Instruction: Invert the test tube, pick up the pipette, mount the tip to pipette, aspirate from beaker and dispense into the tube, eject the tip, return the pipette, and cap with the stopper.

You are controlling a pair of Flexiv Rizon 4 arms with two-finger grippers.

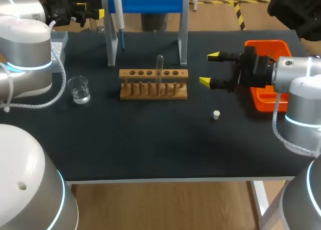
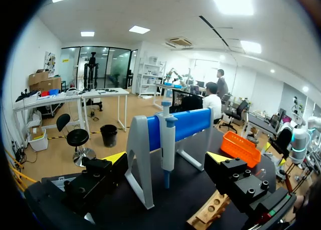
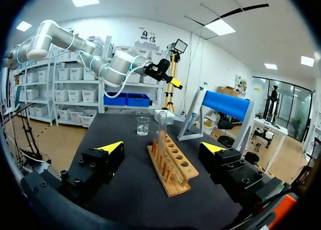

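A clear test tube [image 1: 160, 69] stands upside down in the wooden rack [image 1: 153, 84] at mid-table. My right gripper [image 1: 210, 68] hovers open just right of the rack, empty. In its wrist view the right gripper [image 3: 162, 147] faces the tube [image 3: 162, 127] and rack [image 3: 173, 167] ahead. The pipette [image 1: 119, 14] hangs on the blue stand [image 1: 150, 3] at the back. My left gripper [image 1: 93, 11] is open beside the stand. From the left wrist, the left gripper [image 2: 165, 159] has the pipette [image 2: 167, 144] ahead between its fingers, not touched. A beaker [image 1: 79, 89] of clear liquid stands at left. The white stopper [image 1: 216, 115] lies in front, right.
An orange tray [image 1: 266, 102] sits at the table's right edge, under my right arm. A grey tip box [image 1: 58, 44] is at the back left. The stand's grey legs [image 1: 110, 44] rise just behind the rack.
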